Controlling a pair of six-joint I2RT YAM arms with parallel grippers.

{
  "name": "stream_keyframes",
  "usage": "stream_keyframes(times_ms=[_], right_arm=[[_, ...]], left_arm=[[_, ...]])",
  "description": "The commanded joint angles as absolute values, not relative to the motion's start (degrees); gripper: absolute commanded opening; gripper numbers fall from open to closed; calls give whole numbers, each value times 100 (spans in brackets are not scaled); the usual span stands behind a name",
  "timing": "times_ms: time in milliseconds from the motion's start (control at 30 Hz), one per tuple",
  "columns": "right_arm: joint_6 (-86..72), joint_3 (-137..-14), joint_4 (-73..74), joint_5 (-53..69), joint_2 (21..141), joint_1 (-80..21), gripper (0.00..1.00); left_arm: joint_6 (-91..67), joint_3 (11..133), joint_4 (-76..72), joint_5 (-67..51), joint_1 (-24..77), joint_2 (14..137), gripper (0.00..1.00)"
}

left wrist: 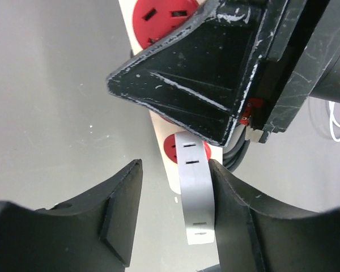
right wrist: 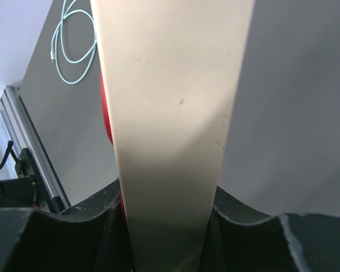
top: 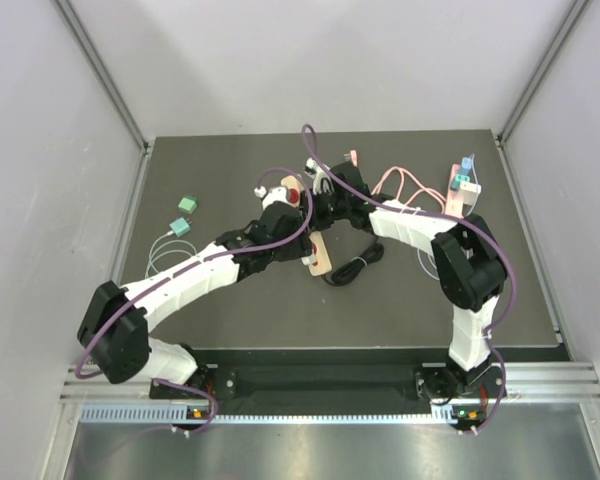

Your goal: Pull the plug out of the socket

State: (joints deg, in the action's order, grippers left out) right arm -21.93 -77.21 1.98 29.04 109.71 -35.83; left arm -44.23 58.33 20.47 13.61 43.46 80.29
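- roughly mid-table, the power strip [top: 320,257] lies between the two wrists, with its black cord [top: 358,268] coiled just beside its near end.
- right gripper [right wrist: 170,209]: fingers closed on the strip's cream body, pinching it across its narrow sides. reads as the bracing hand.
- left gripper [left wrist: 174,187]: fingers apart, clamped on nothing. it hangs over the strip's end, below the right gripper.
- a grey slotted piece [left wrist: 194,192] stands between the left fingers, touching the right-hand one, with a clear gap on the other side. could be the plug or part of the strip, view too shadowed to say.
- a red socket [left wrist: 164,17] shows bare at the far end of the strip. a second one is half covered by the grey piece.
- the plug proper is not plainly seen. i'd guess it is the grey piece between the left fingers.
- step in hand, as i judge it: strip held up, pulling hand lining up, no pull begun.
- next move calls for centring the left fingers on the plug body, closing firmly, then drawing straight out along the pins while the right hand holds the strip.
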Motion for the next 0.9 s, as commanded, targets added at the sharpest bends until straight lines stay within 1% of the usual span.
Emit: stream_keyframes(times_ms=[0,100,167,200,233,267,367,467,500,567,633,700,767,867], right_arm=[[-2232,-7717,-334,3217,10468,-3551,0],[-2259,-7708,-352,3234,10459,-3551,0],[-2267,-7699,-369,3234,10450,-3551,0],[-2268,-7699,-360,3234,10450,-3551,0],[-2259,-7699,-360,3217,10441,-3551,0],[-2215,-7691,-343,3199,10433,-3551,0],[-2049,-7708,-177,2928,10424,-3551,0],[-1742,-7752,-18,2269,10398,-3542,0],[-1662,-7752,52,2128,10397,-3525,0],[-1556,-7734,123,1890,10432,-3455,0],[-1529,-7726,106,1837,10459,-3402,0],[-1521,-7734,97,1793,10503,-3349,0],[-1494,-7743,97,1732,10529,-3349,0],[-1476,-7734,105,1644,10547,-3340,0]], left_arm=[[-4438,5757,1740,1187,4315,7998,54],[-4500,5696,1617,1037,4315,8077,49],[-4526,5704,1539,941,4324,8173,34],[-4535,5730,1547,923,4316,8200,26],[-4535,5748,1573,923,4324,8235,14],[-4553,5783,1669,923,4324,8279,0],[-4562,5880,1871,993,4324,8253,0],[-4798,5898,1986,1046,4298,7991,0],[-4903,5732,1812,941,4254,7885,0],[-5333,5416,1487,283,3991,7463,0],[-5833,4827,898,-409,3640,7165,0],[-6029,4406,634,-579,3507,6786,0],[-6038,4298,597,-633,3410,6540,0],[-5644,4411,1106,-476,3401,6451,0]])
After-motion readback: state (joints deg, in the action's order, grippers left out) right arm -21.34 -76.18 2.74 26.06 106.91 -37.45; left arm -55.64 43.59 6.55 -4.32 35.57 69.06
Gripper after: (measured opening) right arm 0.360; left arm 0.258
